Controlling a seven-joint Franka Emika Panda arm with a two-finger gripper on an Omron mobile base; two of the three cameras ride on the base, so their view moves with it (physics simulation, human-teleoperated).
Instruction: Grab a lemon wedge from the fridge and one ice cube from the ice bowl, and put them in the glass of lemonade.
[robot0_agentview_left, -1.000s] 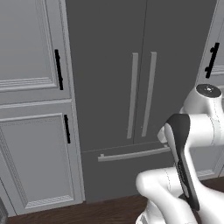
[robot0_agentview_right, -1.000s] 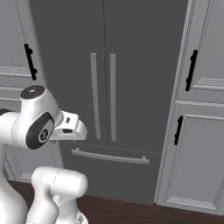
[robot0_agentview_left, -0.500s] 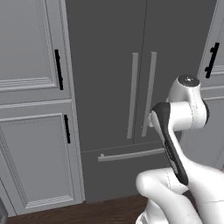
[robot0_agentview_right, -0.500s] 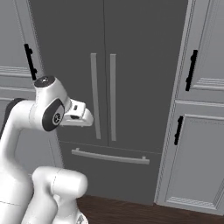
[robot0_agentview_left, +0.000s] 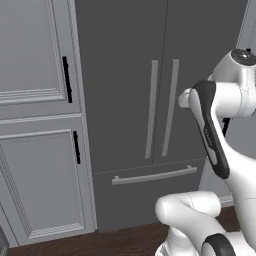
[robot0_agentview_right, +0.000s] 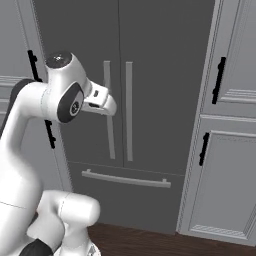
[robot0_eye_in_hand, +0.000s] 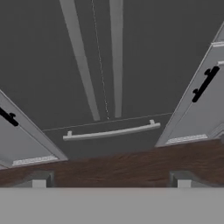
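Tool (robot0_eye_in_hand: 111, 183), jaws apart and empty, risen over the last second toward the tall dark-grey fridge (robot0_eye_in_hand: 100, 61) straight ahead, doors shut, pale bar handles (robot0_eye_in_hand: 116, 57) unreached: lemon-wedge fetch barely begun.

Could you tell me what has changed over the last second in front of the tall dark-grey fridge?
The white arm has lifted its upper links and swung toward the tall dark-grey fridge, bringing the hand closer to the two long pale-grey bar handles. The gripper has taken hold of nothing; its jaws stand open. The fridge doors and lower drawer remain shut, and the pale panelled cabinets and the views are unchanged.
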